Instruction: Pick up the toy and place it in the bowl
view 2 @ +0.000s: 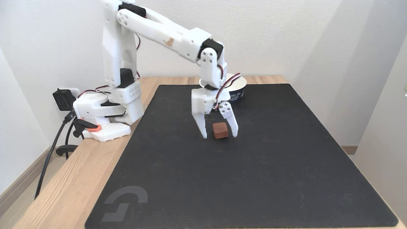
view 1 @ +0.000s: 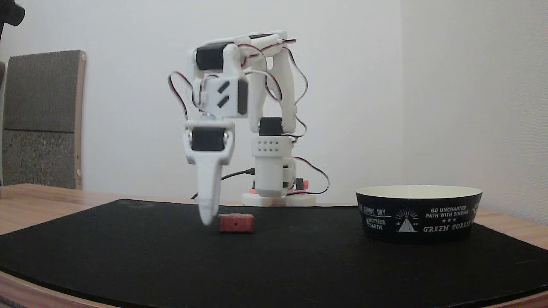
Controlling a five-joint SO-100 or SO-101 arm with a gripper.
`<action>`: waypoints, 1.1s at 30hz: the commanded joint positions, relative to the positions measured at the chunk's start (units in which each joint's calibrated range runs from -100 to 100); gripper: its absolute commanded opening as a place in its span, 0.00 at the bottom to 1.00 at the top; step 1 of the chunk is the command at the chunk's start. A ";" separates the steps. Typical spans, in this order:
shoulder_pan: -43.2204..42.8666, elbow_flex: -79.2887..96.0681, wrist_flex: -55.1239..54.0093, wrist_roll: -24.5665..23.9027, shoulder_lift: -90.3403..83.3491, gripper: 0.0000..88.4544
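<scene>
Two spread fingers of your gripper are just beside the toy on the black mat, not yet positioned to close on it; the bowl waits well apart.

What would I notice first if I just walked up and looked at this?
Probably the white robot arm bending down over the middle of the black mat, its gripper open with jaws just beside the little reddish-pink toy, which sits on the mat. Next, the black bowl with white lettering and a tent emblem, standing empty-looking on the mat's right side in a fixed view, well apart from the toy.
</scene>
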 commanded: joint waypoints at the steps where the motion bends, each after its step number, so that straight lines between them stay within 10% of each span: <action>1: -3.01 -1.53 -0.34 -0.22 -0.28 0.35; 9: -3.77 -1.53 -0.43 -0.27 0.97 0.34; 15: -3.68 -1.44 -3.48 -0.22 1.22 0.03; 25: -4.77 -2.16 -7.29 -0.27 -5.86 0.03; 33: -21.58 7.39 -10.08 -3.56 -29.20 0.03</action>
